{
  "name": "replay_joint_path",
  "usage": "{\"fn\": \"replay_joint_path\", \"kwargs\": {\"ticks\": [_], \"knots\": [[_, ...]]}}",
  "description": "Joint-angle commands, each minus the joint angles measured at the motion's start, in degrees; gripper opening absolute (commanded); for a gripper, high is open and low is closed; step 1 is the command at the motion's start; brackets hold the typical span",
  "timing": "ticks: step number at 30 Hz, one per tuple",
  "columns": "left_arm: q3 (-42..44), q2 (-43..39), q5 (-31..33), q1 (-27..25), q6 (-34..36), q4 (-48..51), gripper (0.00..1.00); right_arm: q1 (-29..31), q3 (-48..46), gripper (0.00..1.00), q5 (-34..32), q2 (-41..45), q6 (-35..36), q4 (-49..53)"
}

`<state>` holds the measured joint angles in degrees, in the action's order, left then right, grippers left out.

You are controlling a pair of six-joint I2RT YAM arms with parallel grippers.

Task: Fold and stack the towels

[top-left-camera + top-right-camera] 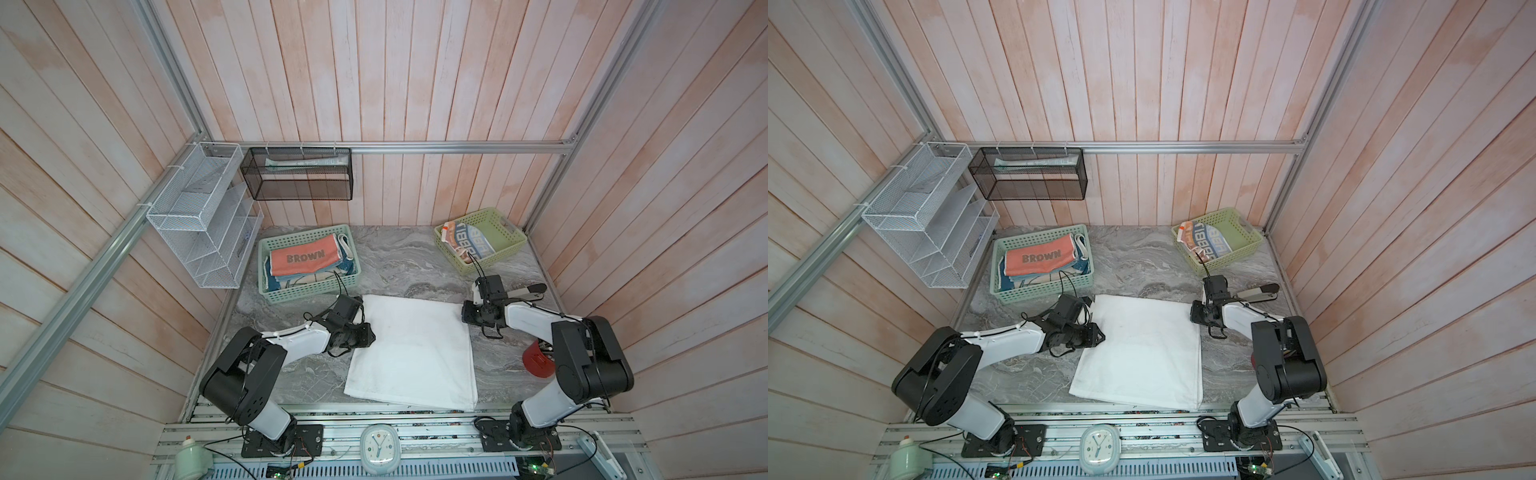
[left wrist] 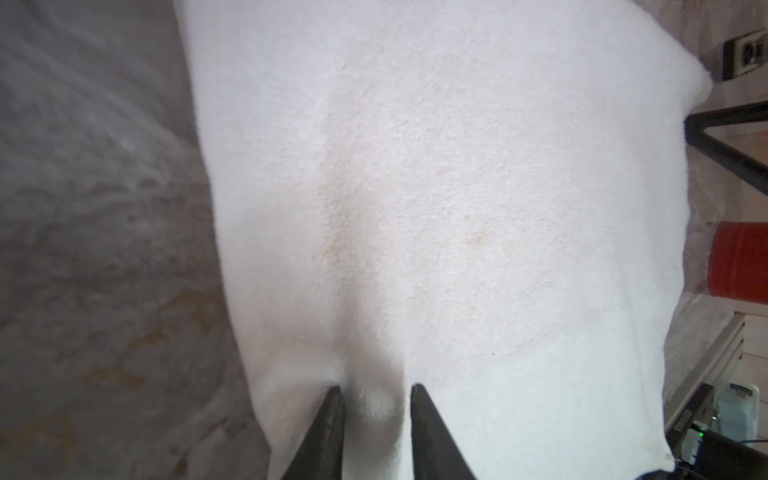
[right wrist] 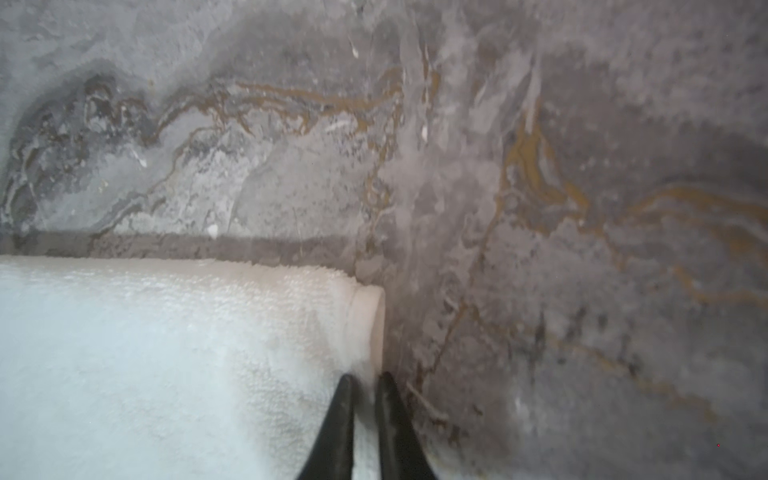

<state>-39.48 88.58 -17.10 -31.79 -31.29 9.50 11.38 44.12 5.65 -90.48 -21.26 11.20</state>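
1. In both top views I see the white towel (image 1: 411, 349) flat on the table (image 1: 399, 257); the jaws are hidden.
2. Left wrist view: the left gripper (image 2: 376, 395), narrowly parted, is over a towel pucker.
3. Right wrist view: the right gripper (image 3: 365, 378) is nearly closed at the towel's edge; I can't tell if it grips.

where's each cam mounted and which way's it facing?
Top view: high above the arm bases, looking down and back; both arms, white towel, table.
Top view: beside it, same aim, arms, towel.
Left wrist: on left arm, facing across the towel; left gripper fingertips show.
Right wrist: on right arm, facing towel corner and table; right gripper fingertips show.
Shared: all see the towel.
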Motion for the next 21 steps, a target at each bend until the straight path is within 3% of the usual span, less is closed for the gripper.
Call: {"fn": "replay_joint_path", "kwargs": {"ticks": [1,3,6,13,21], "knots": [[-0.2,-2.8,6.1,0.2,-1.5,5.5,0.39,0.3,0.4,0.30,1.1,3.3,-1.0,2.1],[-2.6,-3.0,7.4,1.5,0.1,6.3,0.44,0.1,1.8,0.37,0.8,3.2,-0.2,2.3],[-7.5,0.2,4.4,5.3,2.4,6.4,0.46,-0.3,4.6,0.40,1.4,0.4,1.1,1.9],[-17.1,10.6,0.9,10.1,4.3,4.9,0.48,-0.5,10.2,0.42,0.6,-7.0,2.2,3.4],[-21.7,18.9,-2.7,11.5,3.8,-0.6,0.52,-0.6,7.9,0.46,1.2,-8.0,2.4,2.7]]}}
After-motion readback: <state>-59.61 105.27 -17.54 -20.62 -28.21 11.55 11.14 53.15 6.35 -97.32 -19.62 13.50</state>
